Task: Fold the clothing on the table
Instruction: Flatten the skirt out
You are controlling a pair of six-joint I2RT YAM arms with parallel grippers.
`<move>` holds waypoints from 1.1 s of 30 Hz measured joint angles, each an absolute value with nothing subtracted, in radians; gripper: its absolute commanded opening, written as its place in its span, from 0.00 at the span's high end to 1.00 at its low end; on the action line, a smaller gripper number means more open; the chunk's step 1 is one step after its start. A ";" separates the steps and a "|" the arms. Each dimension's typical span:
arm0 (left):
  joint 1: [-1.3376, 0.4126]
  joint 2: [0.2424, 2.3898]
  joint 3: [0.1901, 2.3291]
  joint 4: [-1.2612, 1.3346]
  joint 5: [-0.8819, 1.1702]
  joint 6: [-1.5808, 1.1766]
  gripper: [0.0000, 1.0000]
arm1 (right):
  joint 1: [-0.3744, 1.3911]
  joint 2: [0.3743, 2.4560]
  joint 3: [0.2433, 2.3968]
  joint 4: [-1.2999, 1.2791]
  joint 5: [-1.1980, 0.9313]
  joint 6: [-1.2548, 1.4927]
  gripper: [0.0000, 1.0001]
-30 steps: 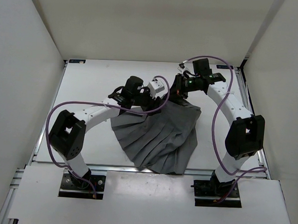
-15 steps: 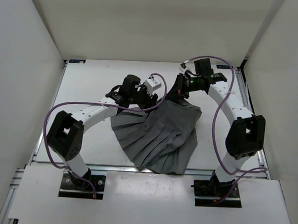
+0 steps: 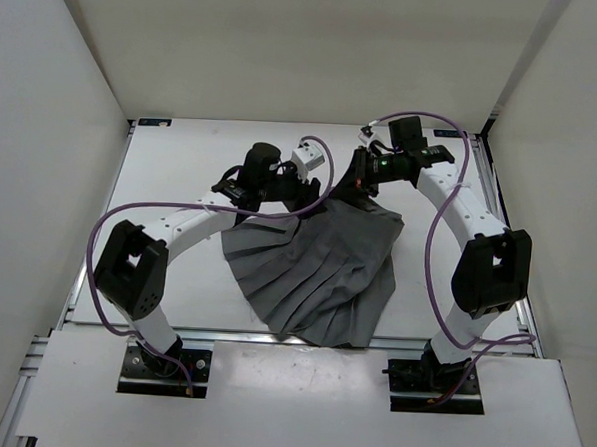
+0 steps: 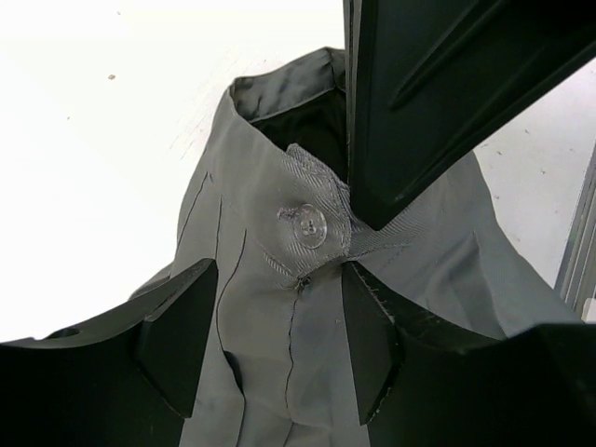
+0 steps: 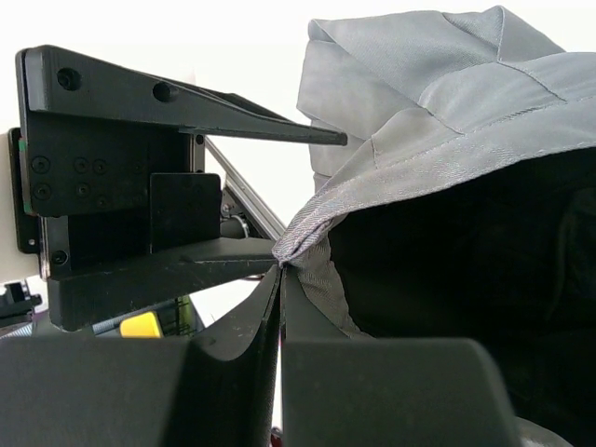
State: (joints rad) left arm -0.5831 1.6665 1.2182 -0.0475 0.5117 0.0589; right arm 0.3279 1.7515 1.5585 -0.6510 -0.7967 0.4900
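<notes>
Skirt [image 3: 321, 270] lies fanned out on the bench [image 3: 181, 167], waistband [image 4: 265, 140] raised at the far end. My right fingers [image 5: 281, 279] are clenched on its edge; my left fingers [image 3: 318, 193] are spread wide beside the button [image 4: 308, 225], holding nothing.

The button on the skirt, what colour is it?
Pale grey button; clearest in the left wrist view.
</notes>
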 measured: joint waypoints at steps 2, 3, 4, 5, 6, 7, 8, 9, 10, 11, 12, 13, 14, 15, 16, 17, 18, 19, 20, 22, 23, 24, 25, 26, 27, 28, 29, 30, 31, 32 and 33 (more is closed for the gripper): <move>-0.583 1.671 1.218 -0.030 0.515 0.050 0.35 | 0.328 1.752 1.560 -0.651 -0.797 0.491 1.00; -0.585 1.677 1.218 -0.017 0.517 0.042 0.35 | 0.328 1.752 1.562 -0.652 -0.797 0.491 1.00; -0.587 1.682 1.217 -0.006 0.520 0.036 0.36 | 0.329 1.752 1.565 -0.654 -0.798 0.492 1.00; -0.589 1.689 1.217 0.003 0.524 0.031 0.36 | 0.329 1.752 1.567 -0.654 -0.800 0.492 0.99; -0.592 1.696 1.217 0.014 0.526 0.027 0.37 | 0.329 1.752 1.567 -0.654 -0.800 0.492 1.00; -0.595 1.704 1.217 0.025 0.531 0.018 0.38 | 0.329 1.752 1.567 -0.654 -0.800 0.492 1.00; -0.599 1.711 1.217 0.035 0.536 0.007 0.38 | 0.329 1.752 1.567 -0.656 -0.800 0.492 1.00; -0.603 1.716 1.217 0.040 0.541 -0.001 0.38 | 0.329 1.752 1.567 -0.657 -0.799 0.492 1.00; -0.606 1.723 1.217 0.046 0.547 -0.014 0.39 | 0.329 1.752 1.567 -0.657 -0.799 0.492 1.00; -0.608 1.728 1.217 0.056 0.553 -0.025 0.40 | 0.330 1.752 1.568 -0.657 -0.799 0.492 1.00; -0.610 1.731 1.217 0.061 0.559 -0.036 0.42 | 0.330 1.752 1.568 -0.657 -0.800 0.492 1.00; -0.611 1.731 1.217 0.063 0.563 -0.045 0.45 | 0.330 1.752 1.568 -0.657 -0.800 0.492 1.00; -0.611 1.731 1.217 0.069 0.568 -0.054 0.47 | 0.329 1.752 1.568 -0.657 -0.800 0.493 1.00; -0.612 1.731 1.217 0.076 0.573 -0.061 0.52 | 0.329 1.752 1.570 -0.657 -0.801 0.493 1.00; -0.612 1.731 1.217 0.082 0.579 -0.071 0.61 | 0.329 1.752 1.573 -0.657 -0.803 0.494 1.00; -0.612 1.731 1.217 0.085 0.585 -0.079 0.65 | 0.329 1.753 1.576 -0.657 -0.804 0.494 1.00; -0.611 1.731 1.217 0.088 0.590 -0.086 0.72 | 0.329 1.754 1.579 -0.657 -0.805 0.494 1.00; -0.611 1.731 1.217 0.091 0.593 -0.093 0.84 | 0.329 1.756 1.583 -0.658 -0.805 0.493 1.00; -0.611 1.731 1.217 0.091 0.599 -0.099 0.92 | 0.329 1.756 1.586 -0.658 -0.804 0.493 1.00; -0.605 1.724 1.213 0.091 0.605 -0.110 1.00 | 0.329 1.759 1.590 -0.659 -0.805 0.491 1.00; -0.601 1.716 1.204 0.092 0.606 -0.114 1.00 | 0.327 1.759 1.590 -0.659 -0.807 0.491 1.00; -0.596 1.705 1.193 0.091 0.607 -0.115 1.00 | 0.326 1.760 1.591 -0.659 -0.807 0.490 1.00; -0.591 1.690 1.176 0.091 0.610 -0.119 1.00 | 0.326 1.761 1.591 -0.660 -0.809 0.490 0.97; -0.585 1.673 1.161 0.091 0.611 -0.121 1.00 | 0.327 1.763 1.591 -0.661 -0.812 0.491 0.91; -0.579 1.652 1.145 0.087 0.611 -0.122 1.00 | 0.327 1.765 1.591 -0.660 -0.813 0.489 0.83; -0.568 1.623 1.121 0.076 0.611 -0.123 1.00 | 0.321 1.765 1.591 -0.661 -0.808 0.484 0.81; -0.553 1.592 1.095 0.064 0.611 -0.124 1.00 | 0.310 1.765 1.591 -0.662 -0.800 0.480 0.76; -0.534 1.559 1.066 0.053 0.611 -0.125 1.00 | 0.296 1.765 1.591 -0.664 -0.788 0.475 0.72; -0.508 1.519 1.035 0.036 0.611 -0.126 1.00 | 0.279 1.765 1.591 -0.665 -0.775 0.466 0.71; -0.482 1.481 1.007 0.021 0.611 -0.131 1.00 | 0.262 1.765 1.590 -0.666 -0.759 0.460 0.70; -0.455 1.443 0.976 0.012 0.611 -0.136 1.00 | 0.246 1.765 1.588 -0.669 -0.741 0.453 0.69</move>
State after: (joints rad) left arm -0.4549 1.4425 0.9764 0.0120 0.6109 -0.1360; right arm 0.2459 1.7645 1.5879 -0.6693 -0.7414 0.4530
